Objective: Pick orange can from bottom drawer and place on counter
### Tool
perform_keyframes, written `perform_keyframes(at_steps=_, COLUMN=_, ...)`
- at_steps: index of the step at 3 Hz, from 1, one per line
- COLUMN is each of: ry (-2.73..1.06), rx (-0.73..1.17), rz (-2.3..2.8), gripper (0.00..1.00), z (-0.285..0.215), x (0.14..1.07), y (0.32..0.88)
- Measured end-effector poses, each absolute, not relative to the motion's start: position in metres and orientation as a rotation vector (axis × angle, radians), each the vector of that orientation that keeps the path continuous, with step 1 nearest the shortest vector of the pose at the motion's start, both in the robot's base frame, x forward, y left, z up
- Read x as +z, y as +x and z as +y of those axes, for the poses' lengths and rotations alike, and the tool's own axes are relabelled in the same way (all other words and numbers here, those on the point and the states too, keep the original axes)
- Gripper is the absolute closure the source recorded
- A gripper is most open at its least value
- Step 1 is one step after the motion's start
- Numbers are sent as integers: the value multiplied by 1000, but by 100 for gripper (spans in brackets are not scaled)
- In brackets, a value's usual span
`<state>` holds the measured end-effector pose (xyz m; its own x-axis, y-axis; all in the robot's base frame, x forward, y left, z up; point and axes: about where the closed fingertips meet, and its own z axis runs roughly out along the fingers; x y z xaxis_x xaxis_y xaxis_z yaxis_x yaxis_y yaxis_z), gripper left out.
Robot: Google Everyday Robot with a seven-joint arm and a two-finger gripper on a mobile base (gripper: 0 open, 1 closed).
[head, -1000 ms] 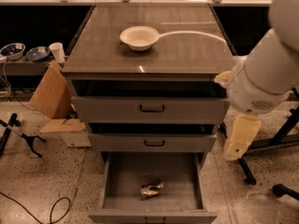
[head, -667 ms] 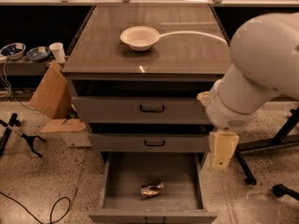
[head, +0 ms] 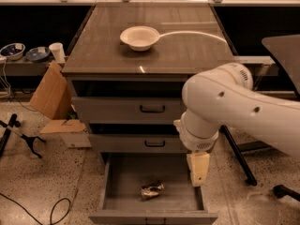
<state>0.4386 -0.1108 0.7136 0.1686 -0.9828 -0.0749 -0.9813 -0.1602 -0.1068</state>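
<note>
The orange can (head: 152,190) is small, dented and shiny. It lies on its side in the middle of the open bottom drawer (head: 123,183), near the drawer's front. My gripper (head: 198,169) hangs from the big white arm (head: 220,108), pointing down over the drawer's right side. It is above and to the right of the can and not touching it. The counter (head: 103,50) is the glossy grey-brown cabinet top, and it carries a white bowl (head: 139,37).
Two shallower drawers (head: 126,109) above stand slightly open. Cardboard (head: 50,92) leans left of the cabinet. A white cup (head: 58,52) and two bowls (head: 13,50) sit on a low shelf. A black stand (head: 19,136) and a cable (head: 55,211) lie on the floor at left. Black chair legs (head: 241,159) are at right.
The arm has swung left and down across the cabinet front. The gripper has moved from beside the cabinet's right edge to above the right part of the bottom drawer. The can has not moved.
</note>
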Motion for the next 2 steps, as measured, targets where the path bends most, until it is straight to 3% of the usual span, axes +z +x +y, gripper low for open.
perform_keyframes(at_steps=2, ry=-2518, rx=-94, rz=1790, gripper=0, z=-58, x=594, y=452)
